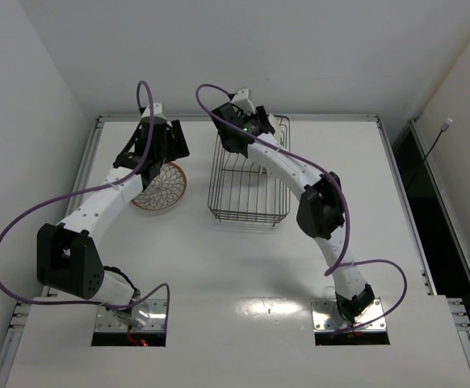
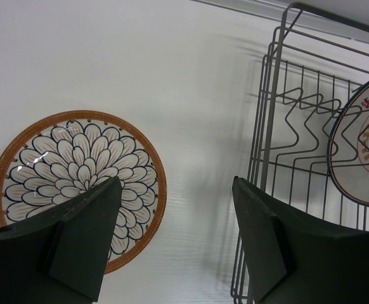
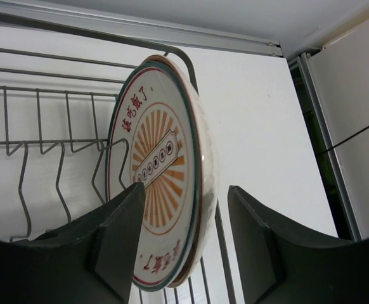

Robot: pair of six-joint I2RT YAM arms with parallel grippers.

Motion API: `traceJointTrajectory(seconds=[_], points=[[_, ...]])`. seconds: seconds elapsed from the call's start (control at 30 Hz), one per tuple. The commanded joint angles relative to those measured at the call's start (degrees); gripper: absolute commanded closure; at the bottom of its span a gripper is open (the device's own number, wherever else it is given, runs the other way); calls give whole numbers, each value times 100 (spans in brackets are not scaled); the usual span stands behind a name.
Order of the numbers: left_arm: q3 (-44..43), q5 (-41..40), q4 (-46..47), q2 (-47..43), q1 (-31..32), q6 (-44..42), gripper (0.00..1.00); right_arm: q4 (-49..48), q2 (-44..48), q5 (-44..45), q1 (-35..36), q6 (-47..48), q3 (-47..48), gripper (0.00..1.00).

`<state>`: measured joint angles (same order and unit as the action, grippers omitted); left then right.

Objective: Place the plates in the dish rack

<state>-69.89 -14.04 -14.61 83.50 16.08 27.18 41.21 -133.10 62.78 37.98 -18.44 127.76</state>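
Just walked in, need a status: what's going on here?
The right gripper, open, straddles a sunburst plate standing upright in the dish rack. The left gripper hovers open over a petal-patterned plate lying flat on the table beside the rack. That one is not yet loaded.
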Motion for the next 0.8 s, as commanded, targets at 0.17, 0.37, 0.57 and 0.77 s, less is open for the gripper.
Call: traceJointTrajectory(seconds=[0.17,0.37,0.57,0.77], points=[[-95,-239,160,77,10,-125,32,-123,1180,-494,280,103,266,41],[-95,-161,160,614,10,-231,32,-105,2339,-1654,763,103,-936,36],[-209,542,-58,1508,10,-424,27,-105,4061,-2690,1063,-300,-2781,29],[-455,491,-226,2046,10,-529,27,-315,5607,-3281,1291,-634,-4294,22]])
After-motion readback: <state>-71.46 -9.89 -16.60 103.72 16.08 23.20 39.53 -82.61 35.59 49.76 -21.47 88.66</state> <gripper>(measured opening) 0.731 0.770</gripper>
